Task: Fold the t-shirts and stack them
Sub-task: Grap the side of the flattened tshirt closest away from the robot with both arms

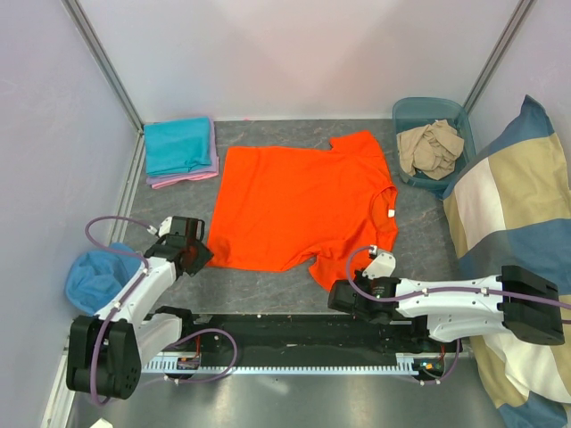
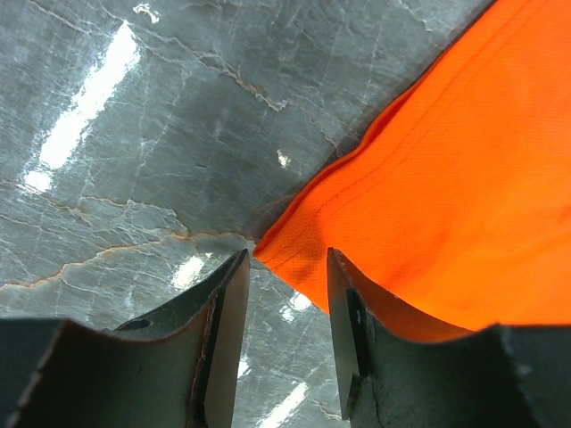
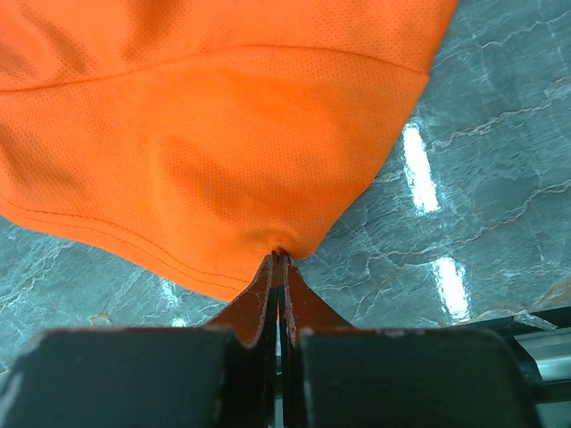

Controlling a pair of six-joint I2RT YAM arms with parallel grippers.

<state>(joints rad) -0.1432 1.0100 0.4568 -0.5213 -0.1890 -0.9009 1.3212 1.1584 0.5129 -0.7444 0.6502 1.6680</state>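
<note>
**Orange tee spread flat, one arm pinching a sleeve**

A bright orange short-sleeved cloth t-shirt [image 1: 303,205] lay spread open across the middle of the grey marbled bench [image 1: 268,287], its collar and small white neck label [image 1: 390,213] turned toward the right edge and its bottom hem toward the left.

The right gripper [image 3: 279,260] sat by the near edge of the bench at the shirt's near sleeve. Its fingers were pressed together on a small tuck of the orange cloth, which puckered where they met.

The left gripper [image 2: 285,267] hovered low at the near-left corner of the shirt's hem. Its fingers [image 2: 227,303] stood spread, with bare bench visible in the gap and the pointed hem corner just at their tips, not clamped.

In the far left corner of the bench a folded teal t-shirt [image 1: 178,145] rested on top of a folded pink-lilac one [image 1: 185,179]. In the far right corner a teal plastic bin [image 1: 406,111] held a crumpled beige t-shirt [image 1: 431,147]. A large blue-and-beige blocked cushion [image 1: 508,196] leaned along the right edge.
</note>
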